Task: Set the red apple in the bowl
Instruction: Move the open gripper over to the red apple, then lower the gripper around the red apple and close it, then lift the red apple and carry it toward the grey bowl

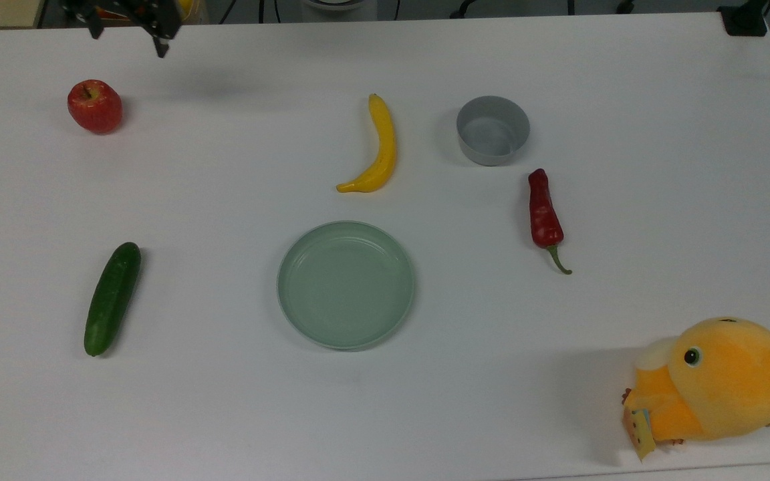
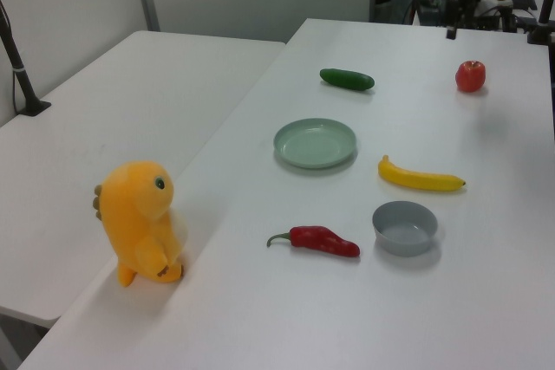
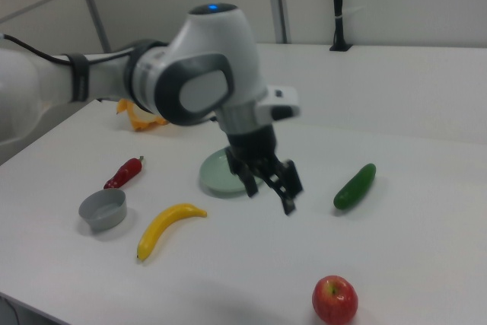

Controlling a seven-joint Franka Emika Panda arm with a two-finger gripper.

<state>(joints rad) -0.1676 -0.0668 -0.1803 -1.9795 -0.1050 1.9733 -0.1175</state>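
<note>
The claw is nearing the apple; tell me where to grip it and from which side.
Grip the apple across its widest middle, coming straight down from above. It sits upright, stem up, with bare table all round, so the open claw can probably straddle it; higher up, the round sides might slip out.
</note>
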